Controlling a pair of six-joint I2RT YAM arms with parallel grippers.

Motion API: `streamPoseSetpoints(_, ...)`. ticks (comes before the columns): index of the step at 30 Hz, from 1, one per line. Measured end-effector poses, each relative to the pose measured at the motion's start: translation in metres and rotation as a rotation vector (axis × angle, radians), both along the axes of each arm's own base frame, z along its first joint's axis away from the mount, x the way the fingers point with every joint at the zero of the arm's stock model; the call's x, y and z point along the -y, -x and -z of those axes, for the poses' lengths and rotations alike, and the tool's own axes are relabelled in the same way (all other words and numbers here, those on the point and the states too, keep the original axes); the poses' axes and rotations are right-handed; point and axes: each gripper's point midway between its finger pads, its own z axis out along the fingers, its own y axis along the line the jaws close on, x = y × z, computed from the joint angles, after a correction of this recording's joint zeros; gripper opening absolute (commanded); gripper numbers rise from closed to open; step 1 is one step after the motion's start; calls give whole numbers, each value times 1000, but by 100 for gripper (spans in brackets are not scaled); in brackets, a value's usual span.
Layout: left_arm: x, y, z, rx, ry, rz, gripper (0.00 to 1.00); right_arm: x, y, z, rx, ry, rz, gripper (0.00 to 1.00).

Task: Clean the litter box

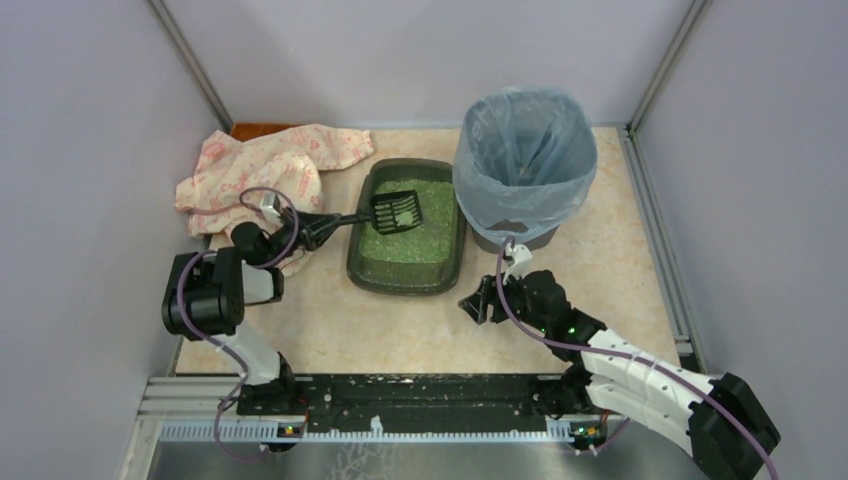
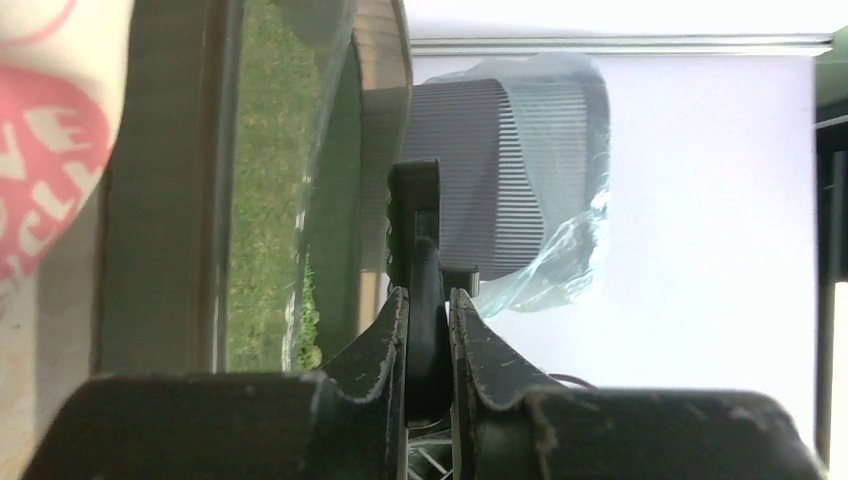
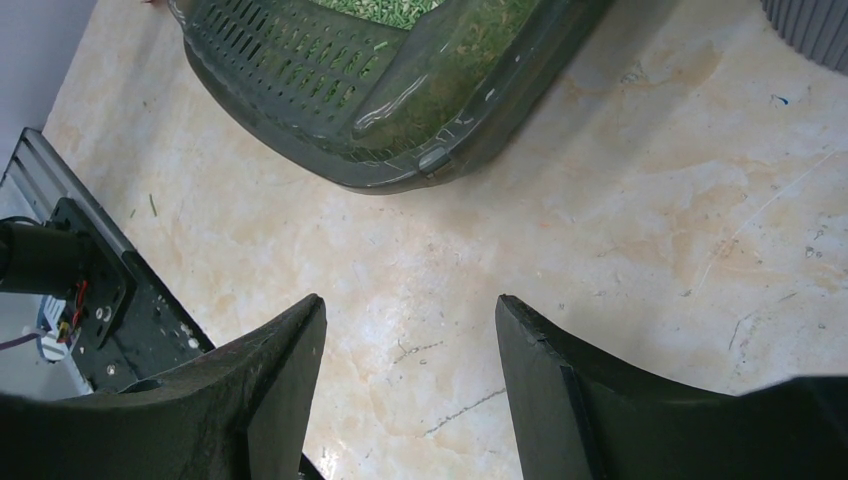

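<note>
The litter box [image 1: 362,262], a shallow dark grey-green tray of green litter, lies mid-table. It also shows in the left wrist view [image 2: 160,200] and the right wrist view [image 3: 400,160]. My left gripper [image 1: 318,228] is shut on the handle of the black slotted scoop [image 1: 397,210], whose head is over the litter holding some granules. In the left wrist view the fingers [image 2: 382,345] clamp the scoop handle [image 2: 420,260]. My right gripper [image 1: 478,300] is open and empty above the table, near the tray's front right corner. The bin [image 1: 524,160] with a blue-grey bag stands right of the tray.
A pink-patterned cloth [image 1: 265,165] lies crumpled at the back left, behind my left arm. Walls close in on the left, back and right. The bin also shows in the left wrist view [image 2: 500,180]. Bare marble tabletop [image 3: 620,220] lies under my right gripper.
</note>
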Motion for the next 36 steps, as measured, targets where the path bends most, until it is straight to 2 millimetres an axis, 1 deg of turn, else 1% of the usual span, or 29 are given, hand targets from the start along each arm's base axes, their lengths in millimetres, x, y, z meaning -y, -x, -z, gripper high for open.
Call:
streamPoseSetpoints(2, 0, -3, -4, -9, 42, 0, 0, 0, 0, 0, 0, 0, 0, 64)
streamPoseSetpoints(4, -1, -8, -14, -1, 74, -1, 0, 0, 0, 0, 0, 0, 0, 64)
streamPoseSetpoints(8, -5, -25, -51, 78, 71, -9, 0, 0, 0, 0, 0, 0, 0, 64)
streamPoseSetpoints(10, -7, -36, -77, 128, 48, -23, 0, 0, 0, -2, 6, -4, 0, 64)
streamPoseSetpoints(12, -11, -49, -109, 192, 20, -41, 0, 0, 0, -3, 9, -7, 0, 64)
streamPoseSetpoints(14, -12, -59, -137, 249, 2, -55, 0, 0, 0, -4, 11, -8, 0, 64)
streamPoseSetpoints(16, -11, -69, -161, 294, -8, -65, 0, 0, 0, -4, 12, -8, 0, 64)
streamPoseSetpoints(18, -4, -78, -183, 327, -11, -65, 0, 0, 0, -4, 12, -8, 1, 64)
streamPoseSetpoints(19, 1, -81, -192, 344, -10, -60, 0, 0, 0, -4, 12, -8, 1, 64)
streamPoseSetpoints(21, 19, -88, -209, 377, -4, -44, 0, 0, 0, -4, 12, -8, 1, 64)
streamPoseSetpoints(22, 34, -91, -216, 393, 3, -26, 0, 0, 0, -4, 12, -8, 1, 64)
streamPoseSetpoints(23, 47, -93, -221, 401, 11, -8, 0, 0, 0, -4, 12, -8, 2, 64)
streamPoseSetpoints(24, 55, -94, -223, 406, 15, 3, 0, 1, 0, -4, 12, -8, 3, 64)
streamPoseSetpoints(25, 72, -97, -226, 409, 24, 25, 0, 1, 0, -4, 12, -7, 3, 64)
streamPoseSetpoints(26, 89, -100, -226, 409, 32, 47, 0, 1, 0, -4, 13, -8, 4, 64)
streamPoseSetpoints(30, 137, -113, -220, 403, 32, 97, 0, 3, 0, -8, 24, -13, 10, 64)
streamPoseSetpoints(32, 158, -118, -215, 409, 13, 115, 0, 4, 0, -10, 33, -19, 15, 64)
streamPoseSetpoints(36, 188, -120, -215, 464, -45, 119, 0, 7, 1, -10, 36, -18, 21, 64)
